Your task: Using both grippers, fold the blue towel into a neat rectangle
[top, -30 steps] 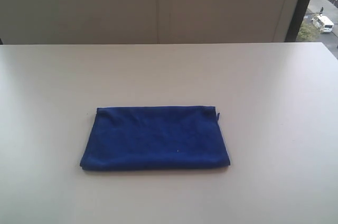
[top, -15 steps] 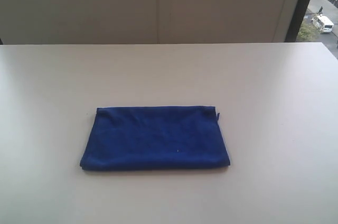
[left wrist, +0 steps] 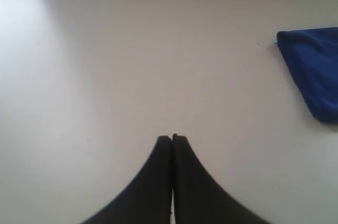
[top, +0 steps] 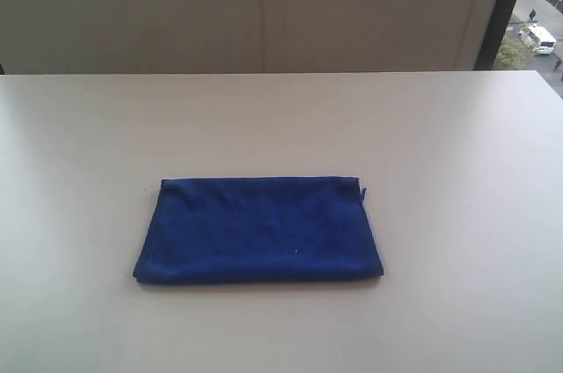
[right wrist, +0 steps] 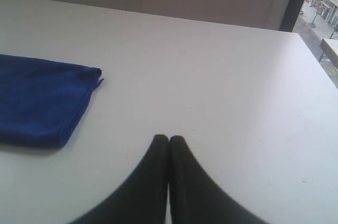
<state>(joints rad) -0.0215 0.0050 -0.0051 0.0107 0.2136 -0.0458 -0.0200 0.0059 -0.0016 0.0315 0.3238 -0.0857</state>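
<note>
change: none seen over the last second — towel [top: 258, 230] unmoved, fold judged done | left gripper [left wrist: 172, 138], right gripper [right wrist: 168, 138]: fingers pressed together, nothing held, both set apart from the cloth | towel: laid flat mid-table [top: 440, 144] — fuzzy blue terry, layered rectangle, loose thread [top: 362, 190] at far right corner | beyond: plain wall [top: 264, 12]

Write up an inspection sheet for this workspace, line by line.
Surface: pale table, matte, no stains seen.
Job's things: blue towel lies flat as a tidy rectangle, a loose thread at one far corner.
Clutter: nothing seen.
Grippers: left gripper and right gripper both have jaws shut, empty, clear of the towel.
Cables: nothing seen.
Surroundings: plain wall behind the table; window at right onto a street.
</note>
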